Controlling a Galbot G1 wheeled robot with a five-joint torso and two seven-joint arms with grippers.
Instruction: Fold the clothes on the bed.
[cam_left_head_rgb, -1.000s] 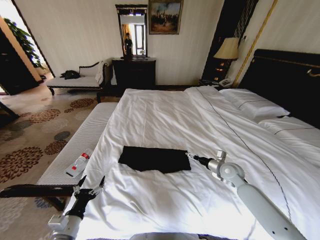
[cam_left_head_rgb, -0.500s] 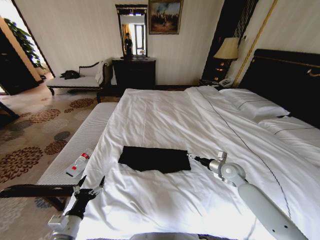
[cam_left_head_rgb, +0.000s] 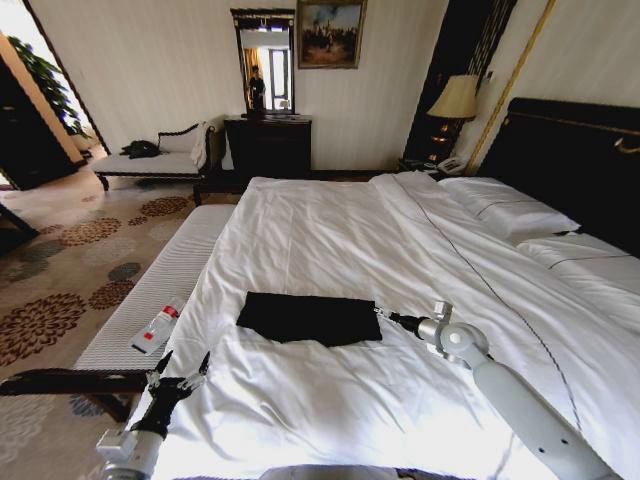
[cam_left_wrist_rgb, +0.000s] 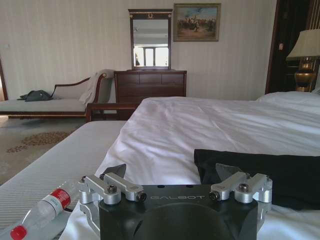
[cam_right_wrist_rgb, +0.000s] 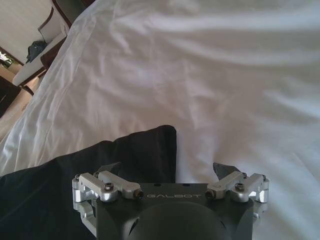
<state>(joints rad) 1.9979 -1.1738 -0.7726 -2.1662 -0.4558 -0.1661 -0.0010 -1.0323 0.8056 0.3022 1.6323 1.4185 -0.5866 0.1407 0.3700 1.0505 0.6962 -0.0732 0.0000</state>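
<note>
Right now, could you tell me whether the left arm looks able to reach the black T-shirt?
Probably yes. The left tool is open at the bed's near edge, and only bare white duvet lies between it and the T-shirt. The bottle sits aside on the bench.

Head view: looking forward and down from above the long side of the bed (cam_left_head_rgb: 330, 240).
Left wrist view: sitting low, facing level across the mattress toward the dresser (cam_left_wrist_rgb: 150, 85).
Right wrist view: hovering close, looking down.
Shared: all are showing the black T-shirt (cam_left_head_rgb: 308, 318).
</note>
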